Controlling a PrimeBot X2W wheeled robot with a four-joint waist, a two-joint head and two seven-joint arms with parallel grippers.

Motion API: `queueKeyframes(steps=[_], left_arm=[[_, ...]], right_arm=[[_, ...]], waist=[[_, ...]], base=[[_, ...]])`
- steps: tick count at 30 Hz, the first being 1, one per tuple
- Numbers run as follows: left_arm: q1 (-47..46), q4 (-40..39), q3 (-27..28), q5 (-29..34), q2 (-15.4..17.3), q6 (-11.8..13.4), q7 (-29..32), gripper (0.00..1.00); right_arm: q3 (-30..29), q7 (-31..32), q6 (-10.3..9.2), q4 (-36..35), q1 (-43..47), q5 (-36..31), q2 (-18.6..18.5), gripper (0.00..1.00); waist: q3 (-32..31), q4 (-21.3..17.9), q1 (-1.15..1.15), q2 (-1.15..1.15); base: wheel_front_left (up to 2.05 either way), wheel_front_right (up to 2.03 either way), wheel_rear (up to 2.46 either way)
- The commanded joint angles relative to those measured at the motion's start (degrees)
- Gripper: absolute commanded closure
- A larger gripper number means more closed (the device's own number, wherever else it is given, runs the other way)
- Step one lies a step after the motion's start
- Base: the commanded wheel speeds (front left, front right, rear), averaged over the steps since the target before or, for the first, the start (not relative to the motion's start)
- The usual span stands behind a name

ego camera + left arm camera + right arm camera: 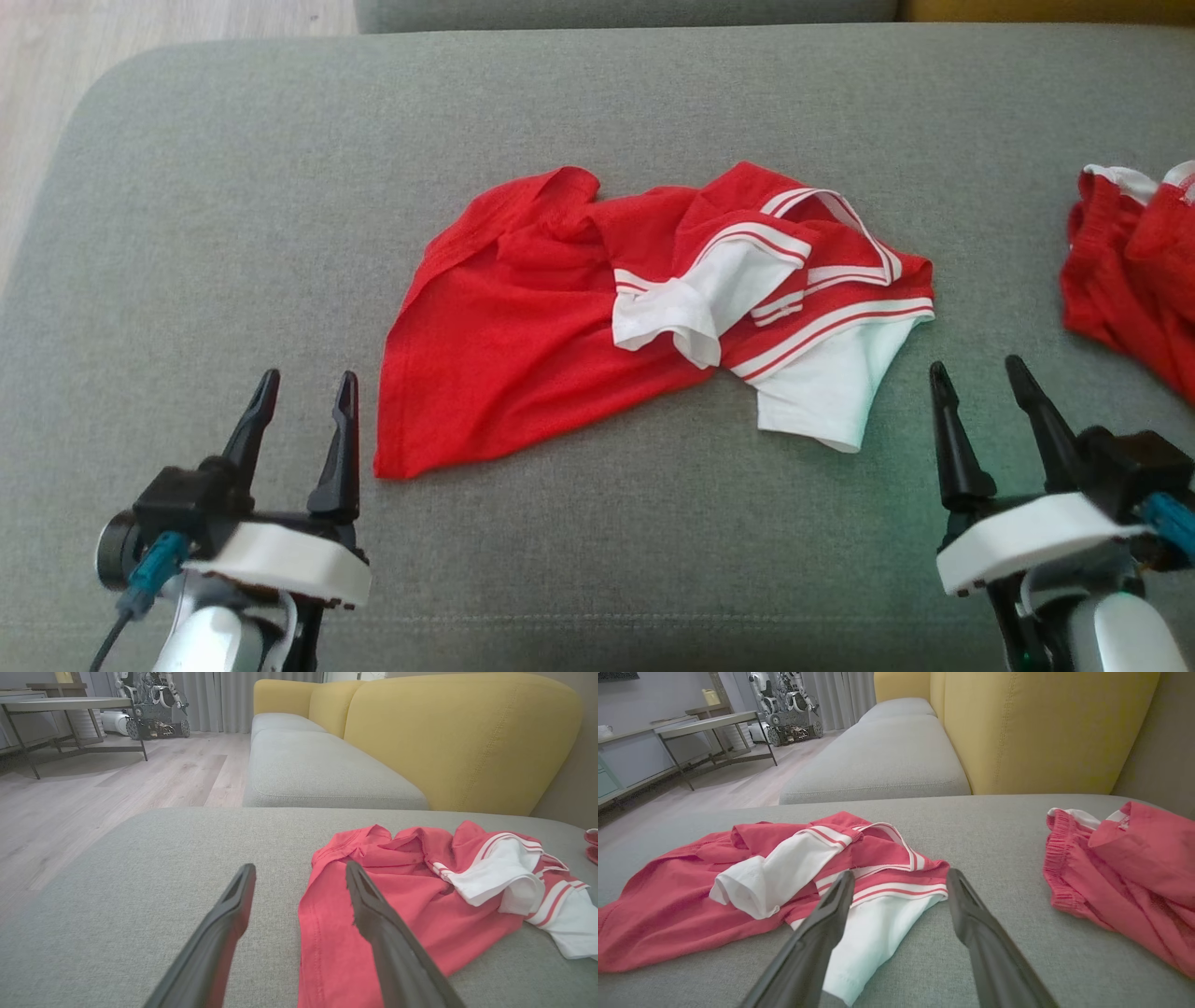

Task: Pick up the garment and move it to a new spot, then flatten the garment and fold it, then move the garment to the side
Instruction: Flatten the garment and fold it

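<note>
My left hand (309, 375) and right hand (975, 364) hung wide open and empty by the cushion's (280, 140) front edge. The garment (560, 327) lay crumpled mid-cushion, just beyond them. Flattening, folding and setting aside, I judged, all remained.

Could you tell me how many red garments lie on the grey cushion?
2: a red-and-white shirt at the centre of the grey cushion, and a second red garment at its right edge, partly cut off; more may lie beyond.
</note>
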Motion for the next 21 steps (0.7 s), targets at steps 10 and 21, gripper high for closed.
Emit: queueKeyframes(steps=[10, 21], left_arm=[[-1.2, -1.5, 1.4, 0.2, 1.8, 0.5, 0.3, 0.0], [-1.9, 3.2, 0.0, -4.2, 0.8, -1.6, 6.8, 0.0]], right_arm=[[0.6, 1.5, -0.04, -4.7, 0.8, 1.4, -0.2, 0.0], [2.2, 1.8, -0.04, -4.8, -0.1, 2.7, -0.2, 0.0]], waist=[[-0.4, -0.1, 0.0, 0.0], [0.9, -0.8, 0.0, 0.0]], base=[[0.0, 0.0, 0.0], [0.0, 0.0, 0.0]])
